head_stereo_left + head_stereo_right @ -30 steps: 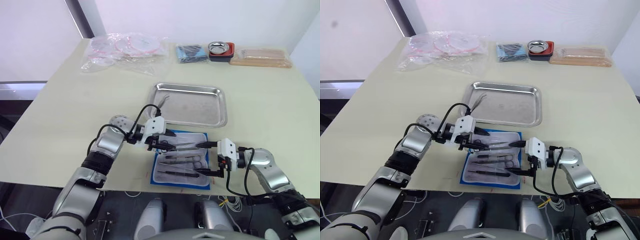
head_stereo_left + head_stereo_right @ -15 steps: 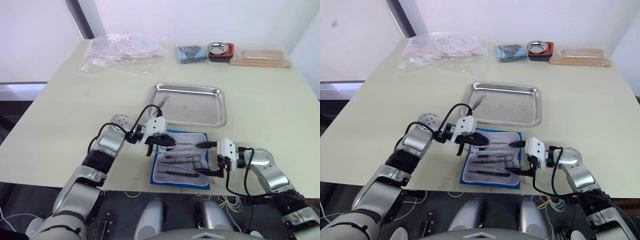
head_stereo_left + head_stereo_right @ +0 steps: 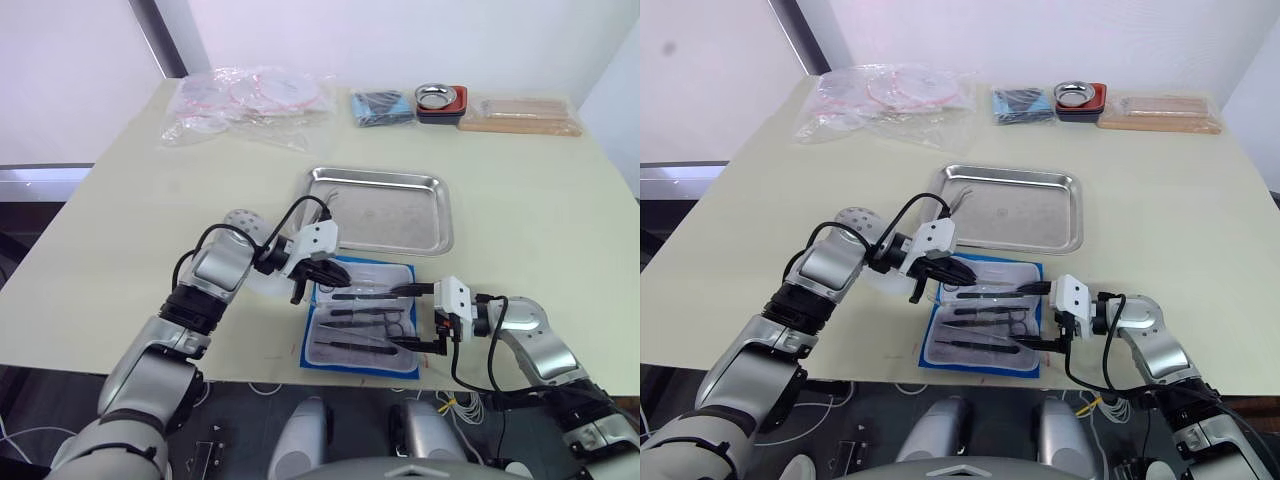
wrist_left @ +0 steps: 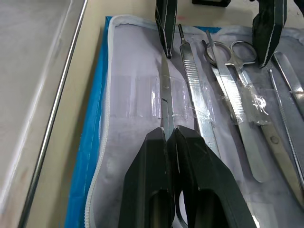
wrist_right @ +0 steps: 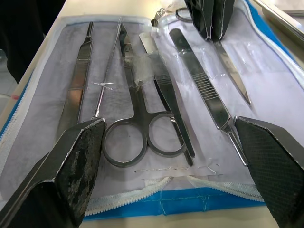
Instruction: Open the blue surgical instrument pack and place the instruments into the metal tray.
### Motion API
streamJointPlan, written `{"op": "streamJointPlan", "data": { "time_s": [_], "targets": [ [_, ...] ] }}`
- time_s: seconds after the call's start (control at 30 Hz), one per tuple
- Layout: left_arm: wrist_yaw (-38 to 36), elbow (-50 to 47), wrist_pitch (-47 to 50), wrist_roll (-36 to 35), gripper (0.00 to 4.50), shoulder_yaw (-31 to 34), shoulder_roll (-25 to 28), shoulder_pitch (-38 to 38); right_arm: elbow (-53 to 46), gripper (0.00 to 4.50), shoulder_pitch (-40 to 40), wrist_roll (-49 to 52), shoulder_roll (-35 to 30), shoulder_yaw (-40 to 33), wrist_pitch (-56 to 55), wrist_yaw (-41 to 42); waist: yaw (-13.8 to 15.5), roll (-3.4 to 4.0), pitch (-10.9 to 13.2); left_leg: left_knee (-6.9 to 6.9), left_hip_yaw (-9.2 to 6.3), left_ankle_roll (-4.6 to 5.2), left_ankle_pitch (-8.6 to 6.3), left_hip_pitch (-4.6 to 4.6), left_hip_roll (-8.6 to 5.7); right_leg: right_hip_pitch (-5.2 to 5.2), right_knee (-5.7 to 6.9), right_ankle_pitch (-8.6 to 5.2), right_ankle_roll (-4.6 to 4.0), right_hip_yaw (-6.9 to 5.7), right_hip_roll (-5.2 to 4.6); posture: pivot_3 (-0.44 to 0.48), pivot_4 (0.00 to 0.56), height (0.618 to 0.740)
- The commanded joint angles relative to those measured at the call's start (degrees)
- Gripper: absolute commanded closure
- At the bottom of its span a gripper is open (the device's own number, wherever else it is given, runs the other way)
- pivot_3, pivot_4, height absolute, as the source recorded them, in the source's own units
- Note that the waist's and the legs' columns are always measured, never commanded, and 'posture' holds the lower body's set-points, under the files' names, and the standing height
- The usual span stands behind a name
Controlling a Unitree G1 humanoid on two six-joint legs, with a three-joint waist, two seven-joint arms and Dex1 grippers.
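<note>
My left gripper (image 4: pixel 167 137) is pinched on one of the instruments (image 4: pixel 164 92) at the tray-side edge of the blue surgical instrument pack (image 3: pixel 362 318), which lies unzipped just short of the metal tray (image 3: pixel 380 208). The other tools remain slotted in; tray looks nearly bare. Right gripper (image 5: pixel 168 161) gapes wide, holding nothing, at the pack's right end.

— What colours lie before my black fingers (image 4: pixel 164 156)?
— Bright blue pack (image 3: pixel 318 360), pale grey-white lining; silver instruments (image 5: pixel 156 95); shiny steel tray (image 3: pixel 381 208); cream surface (image 3: pixel 140 210).
</note>
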Motion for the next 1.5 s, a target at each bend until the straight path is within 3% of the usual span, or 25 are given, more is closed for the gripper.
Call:
{"op": "streamJointPlan", "data": {
  "time_s": [0.03, 0.57, 1.3, 1.43, 1.5],
  "targets": [
    [-0.41, -4.74, 2.83, -0.36, 4.42, -0.03, 0.97, -2.22, 4.36, 0.00, 3.01, -4.10, -0.32, 3.33, 3.37, -0.37, -0.04, 0.00, 0.00, 0.00, 0.00, 0.00, 0.00, 0.00, 0.00, 0.00, 0.00, 0.00, 0.00, 0.00, 0.00, 0.000, 0.150, 0.740],
    [-1.73, -11.08, 10.05, 1.03, 4.42, -2.07, 7.28, -2.72, 4.63, 0.00, 3.05, -4.14, -0.01, 3.73, 3.44, -0.77, -0.10, 0.00, 0.00, 0.00, -0.02, 0.00, 0.00, 0.01, 0.15, -0.01, 0.00, 0.00, 0.00, 0.00, 0.17, 0.000, 0.150, 0.740],
    [-3.10, -16.16, 13.49, -5.42, 4.42, 4.53, 18.13, 0.28, 7.03, 0.00, 2.35, -4.69, 0.77, 4.14, 1.98, -0.41, -0.18, -0.05, -0.03, -0.01, 0.01, 0.00, 0.00, 0.05, 0.48, -0.03, 0.00, -0.01, -0.01, 0.01, 0.47, 0.000, 0.150, 0.740],
    [0.49, -16.05, 15.69, -7.19, 4.42, 7.60, 16.61, 0.20, 7.26, 0.00, 2.27, -4.73, 0.70, 4.23, 1.80, -0.22, -0.15, -0.11, -0.07, 0.00, 0.02, 0.00, 0.00, 0.06, 0.50, -0.02, 0.00, -0.02, 0.01, 0.02, 0.50, 0.000, 0.150, 0.740],
    [5.91, -15.91, 18.22, -7.56, 4.42, 9.36, 13.55, -0.03, 7.47, 0.00, 2.18, -4.73, 0.67, 4.28, 1.68, -0.03, -0.09, -0.12, -0.09, 0.00, 0.03, 0.00, 0.00, 0.08, 0.50, -0.01, 0.01, -0.02, 0.02, 0.04, 0.50, 0.000, 0.150, 0.740]
  ]
}}
